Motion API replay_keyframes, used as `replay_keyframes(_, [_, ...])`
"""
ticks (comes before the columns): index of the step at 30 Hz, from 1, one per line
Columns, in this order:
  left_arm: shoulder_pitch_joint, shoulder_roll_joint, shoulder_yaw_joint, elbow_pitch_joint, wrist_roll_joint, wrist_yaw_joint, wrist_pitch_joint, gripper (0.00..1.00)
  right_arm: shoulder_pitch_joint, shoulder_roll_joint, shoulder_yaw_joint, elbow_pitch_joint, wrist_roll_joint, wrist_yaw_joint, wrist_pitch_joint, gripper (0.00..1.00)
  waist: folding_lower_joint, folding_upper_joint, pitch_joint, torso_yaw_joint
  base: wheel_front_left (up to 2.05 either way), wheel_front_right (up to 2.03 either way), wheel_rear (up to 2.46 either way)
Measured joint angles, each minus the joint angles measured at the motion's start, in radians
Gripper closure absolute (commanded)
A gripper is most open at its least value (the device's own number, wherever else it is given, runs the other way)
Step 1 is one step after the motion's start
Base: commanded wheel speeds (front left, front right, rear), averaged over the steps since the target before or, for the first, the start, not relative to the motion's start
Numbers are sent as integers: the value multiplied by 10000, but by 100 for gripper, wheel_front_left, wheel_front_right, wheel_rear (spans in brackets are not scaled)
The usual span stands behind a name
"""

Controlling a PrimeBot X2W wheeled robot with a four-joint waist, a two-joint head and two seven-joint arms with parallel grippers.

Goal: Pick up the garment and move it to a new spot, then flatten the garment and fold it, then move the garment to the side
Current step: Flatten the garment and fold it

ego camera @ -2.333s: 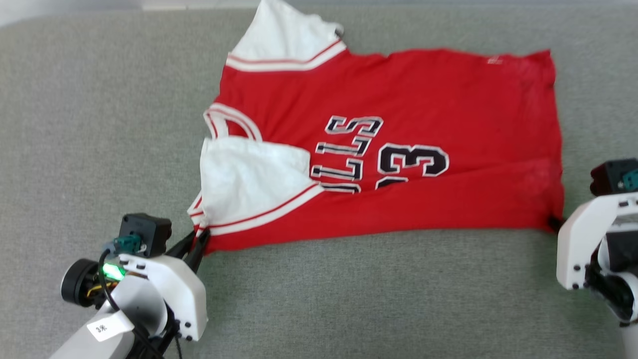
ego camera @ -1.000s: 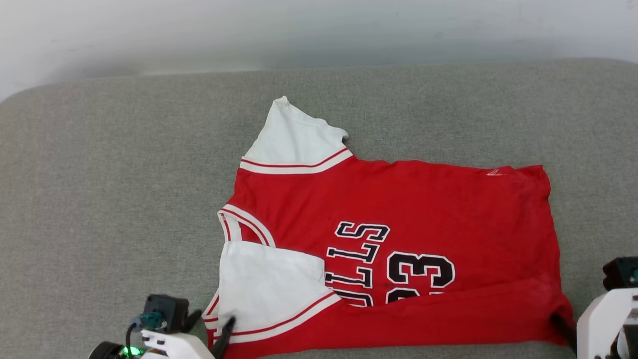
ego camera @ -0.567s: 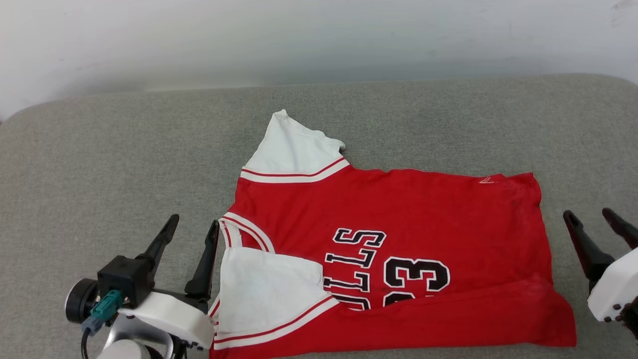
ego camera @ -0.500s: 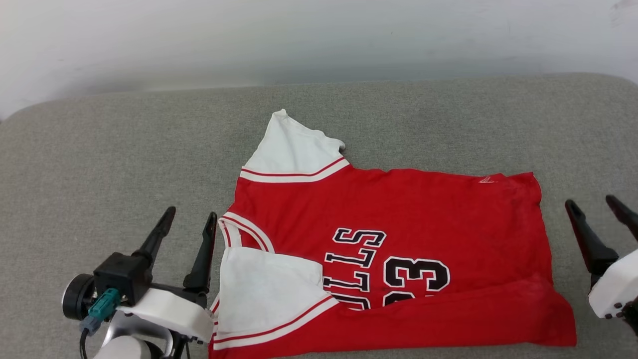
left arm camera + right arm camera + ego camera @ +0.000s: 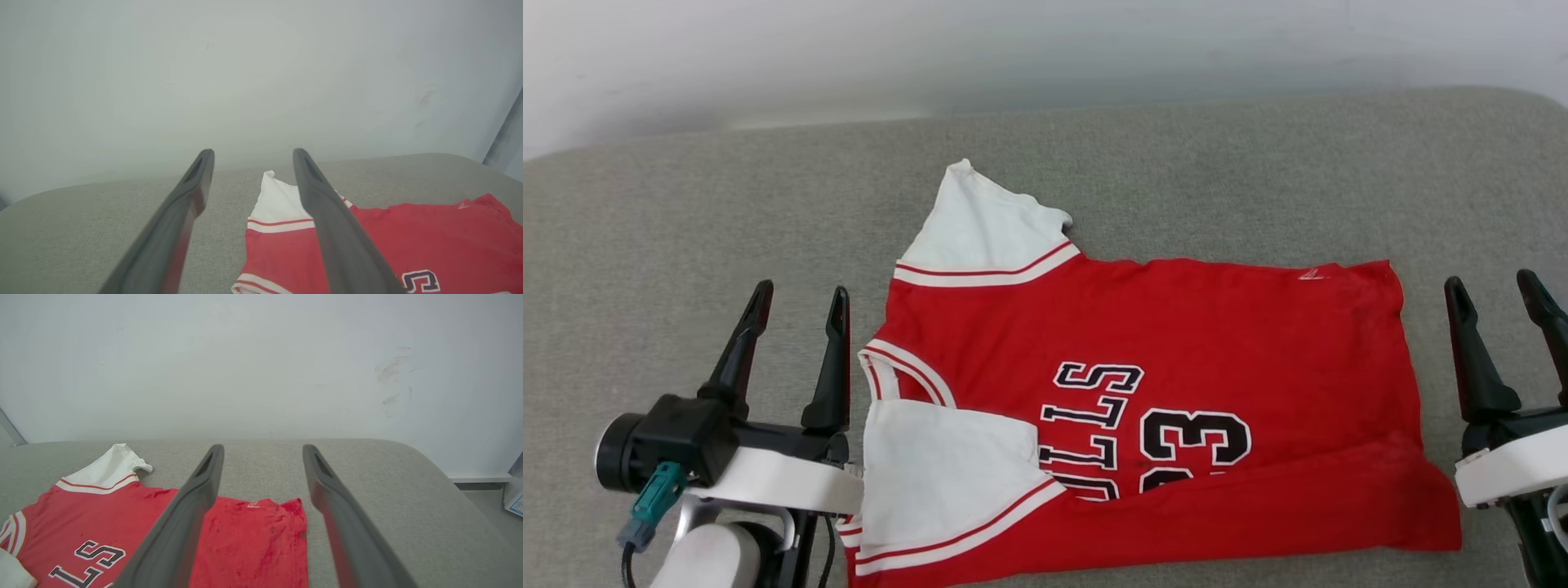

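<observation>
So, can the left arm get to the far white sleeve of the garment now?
Probably yes: the left tool stands open beside the garment, with nothing between it and the far sleeve.

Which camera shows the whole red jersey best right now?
The head view: the garment lies nearly whole on the grey cushion, near edge folded over the lettering. The left wrist view catches its far sleeve and some red body; the right wrist view catches its far half, both cut off at the bottom.
</observation>
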Motion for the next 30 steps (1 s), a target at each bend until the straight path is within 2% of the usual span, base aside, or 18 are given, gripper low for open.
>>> replay_keyframes(6, [-874,90,127,723,132,-844,48,0,-197,268,140,6,-240,0,-339,0,0,0,542,-314,0,0,0])
replay_keyframes(11, [-2754,481,215,1043,-500,-1578,1292,0,-610,384,161,-15,-403,0,-443,0,0,0,1285,-607,0,0,0])
replay_keyframes(16, [-4749,1317,81,1340,-1057,-2286,3463,0,-982,570,242,25,-466,2,-658,0,1,0,2092,-998,0,0,0])
replay_keyframes(20, [-6379,2173,-351,1664,-1292,-2629,5187,0,-1094,779,284,253,-598,0,-890,0,1,0,2636,-1366,0,0,0])
replay_keyframes(24, [-7424,2961,-1122,2151,-2104,-2746,7568,0,-1273,1005,477,506,-665,0,-1191,0,2,0,3080,-1794,0,0,0])
replay_keyframes(27, [-8097,3302,-1358,2441,-2905,-2769,9193,0,-1373,1127,554,704,-663,0,-1369,0,2,0,3336,-2101,0,0,0])
replay_keyframes(30, [-8668,3547,-1540,2721,-3200,-2769,10483,0,-1453,1179,656,884,-654,0,-1513,0,2,0,3577,-2347,0,0,0])
